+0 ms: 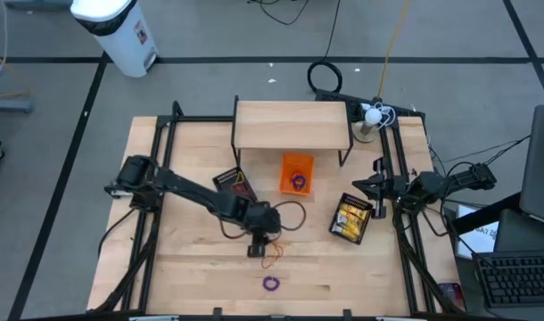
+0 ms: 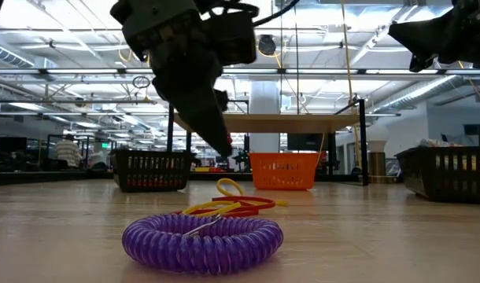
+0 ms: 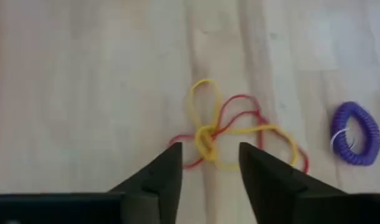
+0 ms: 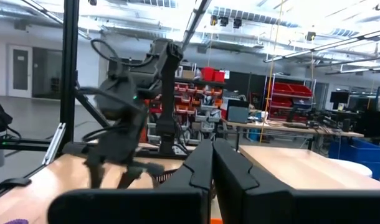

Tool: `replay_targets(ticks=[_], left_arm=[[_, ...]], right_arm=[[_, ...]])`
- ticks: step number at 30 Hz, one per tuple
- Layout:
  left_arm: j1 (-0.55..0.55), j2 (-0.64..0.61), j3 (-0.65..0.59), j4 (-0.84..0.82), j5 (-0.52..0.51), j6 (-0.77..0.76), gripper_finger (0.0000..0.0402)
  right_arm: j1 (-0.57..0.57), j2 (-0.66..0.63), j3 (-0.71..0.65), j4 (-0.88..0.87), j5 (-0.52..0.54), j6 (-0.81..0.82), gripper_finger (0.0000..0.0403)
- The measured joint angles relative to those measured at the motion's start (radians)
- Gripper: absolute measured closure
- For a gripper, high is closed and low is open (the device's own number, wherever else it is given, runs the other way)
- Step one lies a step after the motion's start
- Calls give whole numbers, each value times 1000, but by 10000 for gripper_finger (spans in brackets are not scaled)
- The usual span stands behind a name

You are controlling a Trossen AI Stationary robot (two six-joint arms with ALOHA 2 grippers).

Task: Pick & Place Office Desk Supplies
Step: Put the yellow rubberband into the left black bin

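Overhead, one camera looks straight down on the whole table (image 1: 192, 267). Another sits at tabletop level, close behind the purple coil ring (image 2: 202, 242), facing the room. The left wrist camera peers down, near the rubber bands (image 3: 240, 140); overhead shares these. The right wrist camera looks level across toward the left arm (image 4: 131, 109).

Left end effector (image 1: 262, 242) over mid worktop (image 1: 183, 267), directly above tangled rubber bands (image 1: 272, 258). Coiled ring (image 1: 271, 283) nearer, straight in front of those bands. Small basket (image 1: 296, 173) farther back, just in front of a shelf (image 1: 292, 124). 2 more baskets: left (image 1: 233, 183) and right (image 1: 352, 218). Right end effector (image 1: 376, 189) at right edge, raised.
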Motion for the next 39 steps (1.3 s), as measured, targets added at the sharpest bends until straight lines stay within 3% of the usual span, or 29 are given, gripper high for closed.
replay_targets(ticks=[8, 15, 21, 34, 39], left_arm=[[-13, 46, 26, -19, 27, -6, 193], [-21, 43, 26, -10, -51, -10, 210], [-21, 51, 26, 22, -54, -13, 218], [-22, 110, 24, 31, -34, -26, 189], [-22, 110, 24, 28, -34, -21, 215]], right_arm=[[0, 0, -1, 0, 1, 1, 399], [0, 0, -1, 0, 1, 1, 399], [0, 0, -2, -1, 2, 0, 399], [0, 0, -2, -10, 2, 1, 399], [0, 0, -2, -10, 2, 0, 399]])
